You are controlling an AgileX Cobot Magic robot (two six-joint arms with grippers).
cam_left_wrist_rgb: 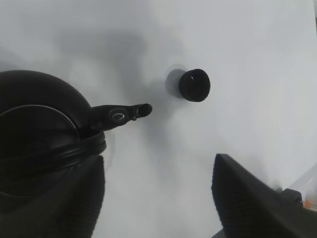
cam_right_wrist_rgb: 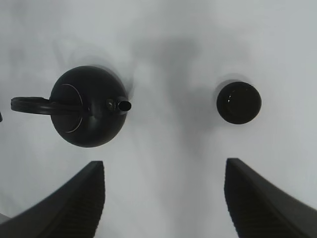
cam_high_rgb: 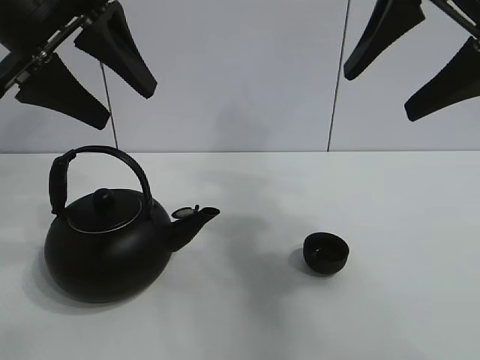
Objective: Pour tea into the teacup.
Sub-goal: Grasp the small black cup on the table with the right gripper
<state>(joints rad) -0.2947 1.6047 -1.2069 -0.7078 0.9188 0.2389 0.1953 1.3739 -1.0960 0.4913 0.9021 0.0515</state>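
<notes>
A big round black kettle (cam_high_rgb: 105,244) with an arched handle stands on the white table at the left, its spout (cam_high_rgb: 196,217) pointing right. The small black teacup (cam_high_rgb: 326,253) sits upright to the right of it, apart from the spout. My left gripper (cam_high_rgb: 82,67) hangs open high above the kettle, holding nothing. My right gripper (cam_high_rgb: 412,56) hangs open high at the upper right, above and beyond the teacup. The left wrist view shows the kettle (cam_left_wrist_rgb: 39,148) and teacup (cam_left_wrist_rgb: 194,85) beneath open fingers (cam_left_wrist_rgb: 247,203). In the right wrist view kettle (cam_right_wrist_rgb: 89,106) and teacup (cam_right_wrist_rgb: 238,102) lie far below.
The white table (cam_high_rgb: 390,195) runs back to a pale panelled wall (cam_high_rgb: 240,75) with two thin vertical seams. Nothing else stands on the table besides kettle and cup.
</notes>
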